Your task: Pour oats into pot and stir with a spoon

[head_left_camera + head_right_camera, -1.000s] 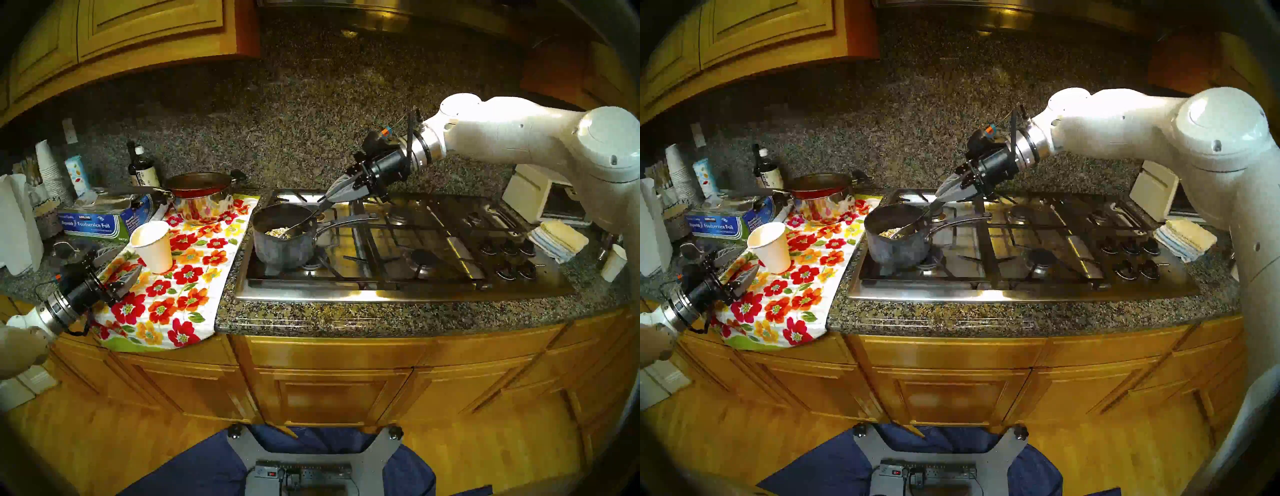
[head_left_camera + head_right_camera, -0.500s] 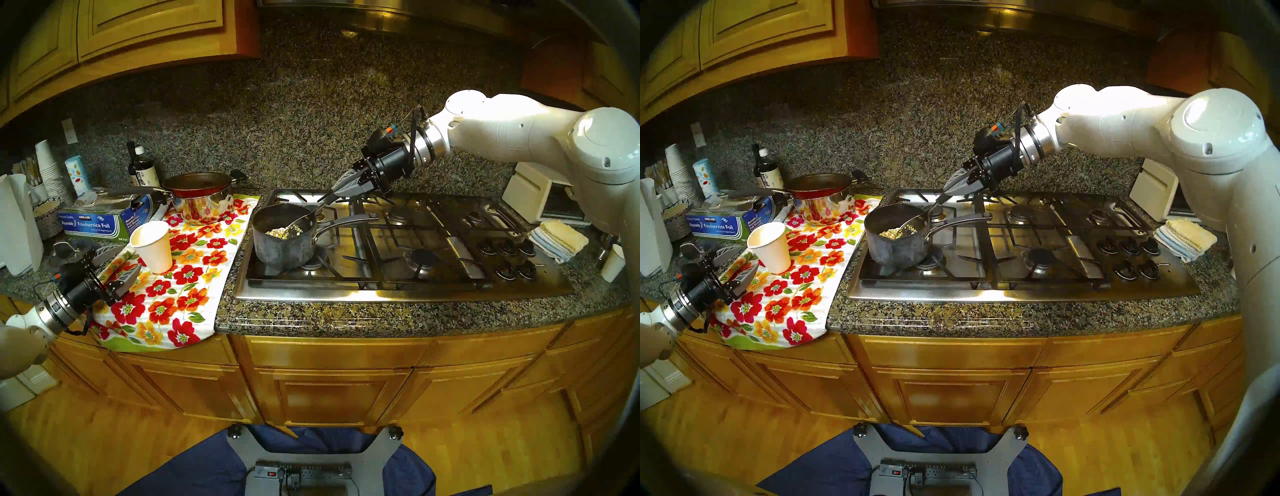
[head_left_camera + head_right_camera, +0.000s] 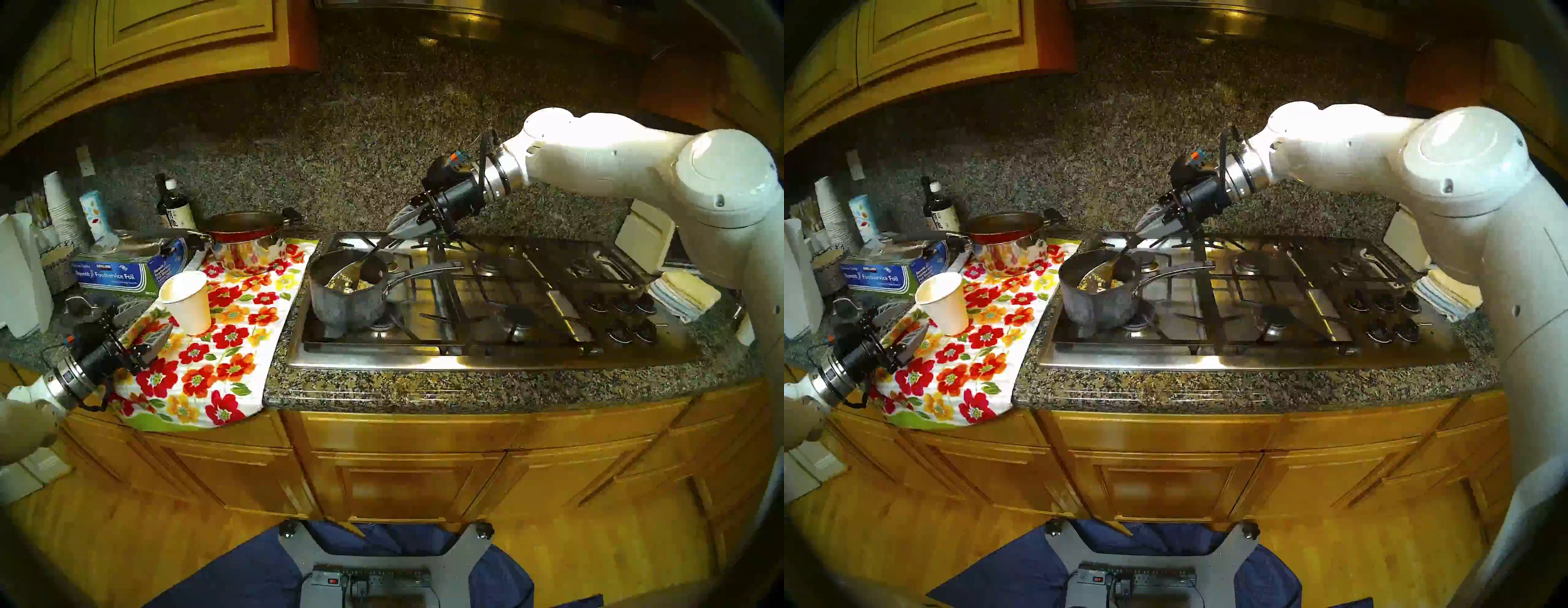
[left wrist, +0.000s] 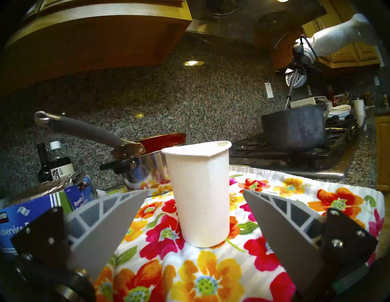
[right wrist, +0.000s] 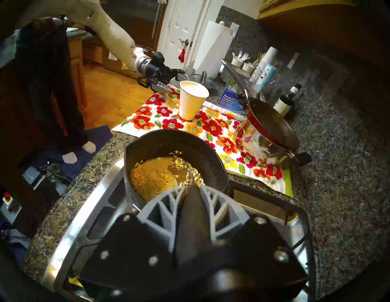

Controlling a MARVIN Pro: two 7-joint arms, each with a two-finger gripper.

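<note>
The pot (image 3: 345, 293) stands on the front-left burner of the stove (image 3: 488, 361), its long handle pointing right over the grates. The oats (image 5: 152, 179) lie loose on the pot's floor, spread mostly toward the near wall. The spoon (image 3: 354, 269) slants down into the pot from the upper right — its bowl is among the oats, its dark handle rising past the rim. The right end effector (image 3: 392, 233) is clenched on the upper end of that handle, fingers pressed together, tilted downward above the pot's far side.

The left end effector (image 3: 146, 325) hovers level over the flowered towel (image 3: 229, 361) on the worktop (image 3: 466, 390), fingers spread wide and grasping nothing. A white paper cup (image 4: 199, 194) stands upright on the towel just ahead of those fingers, apart from both — the cup's rim is bent. Behind it a red pan (image 3: 244, 225) sits on top of a steel pot (image 3: 248, 252).
</note>
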